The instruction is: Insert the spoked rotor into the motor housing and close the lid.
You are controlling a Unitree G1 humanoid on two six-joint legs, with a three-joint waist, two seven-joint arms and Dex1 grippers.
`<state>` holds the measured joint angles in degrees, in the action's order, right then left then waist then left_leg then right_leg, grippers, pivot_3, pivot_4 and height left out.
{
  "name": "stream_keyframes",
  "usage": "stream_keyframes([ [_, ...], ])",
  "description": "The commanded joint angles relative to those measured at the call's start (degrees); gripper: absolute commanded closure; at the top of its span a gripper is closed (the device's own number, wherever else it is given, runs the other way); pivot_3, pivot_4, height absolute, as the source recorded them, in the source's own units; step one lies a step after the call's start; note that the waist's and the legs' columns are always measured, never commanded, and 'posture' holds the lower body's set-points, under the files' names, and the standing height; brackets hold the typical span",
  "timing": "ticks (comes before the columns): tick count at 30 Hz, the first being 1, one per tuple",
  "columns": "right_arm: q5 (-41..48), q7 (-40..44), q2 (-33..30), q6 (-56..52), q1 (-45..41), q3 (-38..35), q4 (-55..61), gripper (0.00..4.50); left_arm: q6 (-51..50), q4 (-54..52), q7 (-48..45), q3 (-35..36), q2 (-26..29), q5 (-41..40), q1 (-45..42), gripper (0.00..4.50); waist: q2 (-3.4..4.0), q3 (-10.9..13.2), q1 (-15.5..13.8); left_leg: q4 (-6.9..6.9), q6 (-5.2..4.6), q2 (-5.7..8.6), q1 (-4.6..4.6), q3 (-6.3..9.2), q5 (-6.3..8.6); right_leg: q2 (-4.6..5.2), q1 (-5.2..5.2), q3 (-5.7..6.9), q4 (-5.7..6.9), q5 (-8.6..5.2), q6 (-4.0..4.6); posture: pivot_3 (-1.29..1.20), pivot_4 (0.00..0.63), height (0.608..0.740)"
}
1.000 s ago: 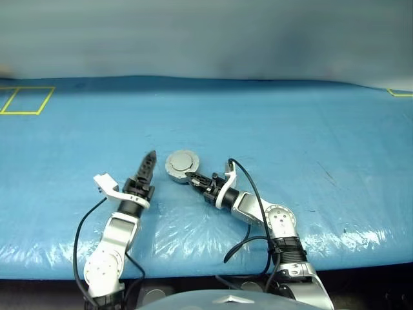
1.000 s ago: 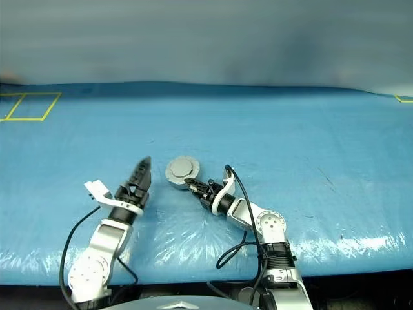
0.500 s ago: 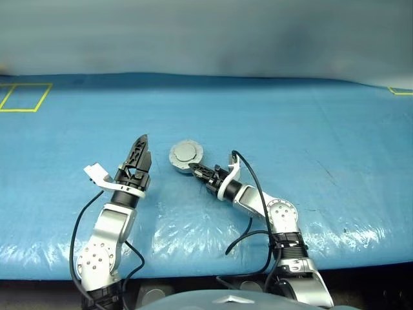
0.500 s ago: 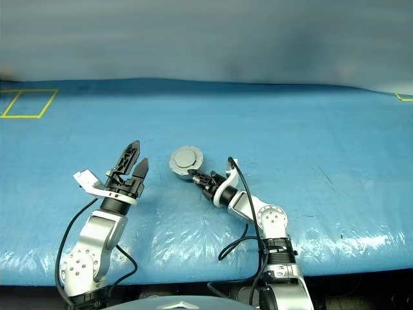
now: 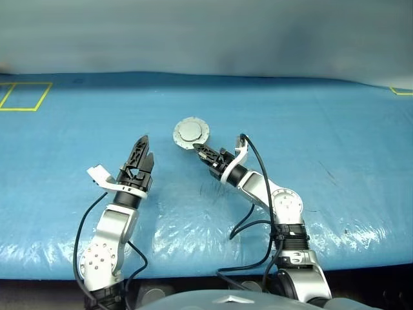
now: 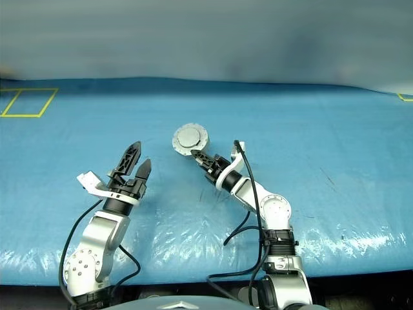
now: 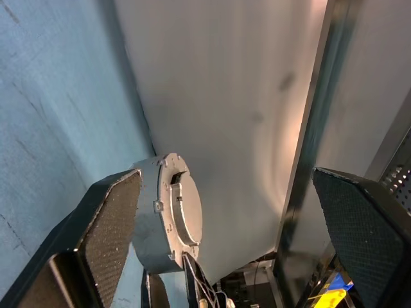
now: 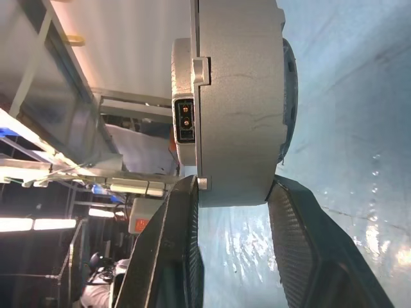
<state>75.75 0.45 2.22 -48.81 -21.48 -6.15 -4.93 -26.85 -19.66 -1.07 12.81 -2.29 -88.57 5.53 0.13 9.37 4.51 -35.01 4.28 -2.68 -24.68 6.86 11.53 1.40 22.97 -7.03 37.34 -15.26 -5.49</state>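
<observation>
Grey metal, lid [image 5: 191,131] shut: my right gripper [image 5: 201,150] has lifted the motor housing [image 8: 239,102] off the blue worktop [image 5: 335,129] since a second ago, jaws clamped on its rim, lid facing me. My left gripper [image 5: 141,152] waits beside it, jaws wide and empty. I judge the assembly all but finished.

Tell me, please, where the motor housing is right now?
The motor housing is centre of the left eye view, lifted above the blue table, clamped in the right gripper.

Blue plastic-covered table [image 5: 335,116], yellow tape square [image 5: 24,97] at far-left corner
</observation>
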Motion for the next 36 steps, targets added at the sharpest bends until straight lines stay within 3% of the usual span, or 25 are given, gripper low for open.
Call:
stream_keyframes([
  [1, 0.9, 2.5, 1.6, 3.6, -9.1, -0.4, 13.8, 3.26, -0.9, 1.5, -0.3, -1.2, -1.2, -1.0, -2.2, 0.00, 0.00, 0.0, 0.0, 0.00, 0.00, 0.00, 0.00, 0.00, 0.00, 0.00, 0.00, 0.00, 0.00, 0.00, 0.00, 0.00, 0.150, 0.740],
  [34, 4.2, -2.6, 5.4, -3.4, -0.6, 6.4, 18.7, 3.26, -2.0, 9.6, -12.6, -1.3, -3.8, -1.0, -14.1, 0.00, -0.01, 0.0, -0.1, -0.07, 0.02, 0.01, 0.00, 0.10, -0.02, -0.01, -0.02, 0.06, 0.16, 0.11, 0.14, 0.00, 0.150, 0.740],
  [36, 4.2, -2.6, 5.5, -3.8, -0.2, 6.6, 18.7, 3.26, -1.8, 9.8, -12.6, -1.1, -3.9, -0.9, -14.6, 0.58, -0.02, 0.0, -0.2, -0.10, 0.02, 0.02, 0.01, 0.10, -0.02, -0.01, -0.01, 0.06, 0.24, 0.10, 0.15, 0.00, 0.150, 0.740],
])
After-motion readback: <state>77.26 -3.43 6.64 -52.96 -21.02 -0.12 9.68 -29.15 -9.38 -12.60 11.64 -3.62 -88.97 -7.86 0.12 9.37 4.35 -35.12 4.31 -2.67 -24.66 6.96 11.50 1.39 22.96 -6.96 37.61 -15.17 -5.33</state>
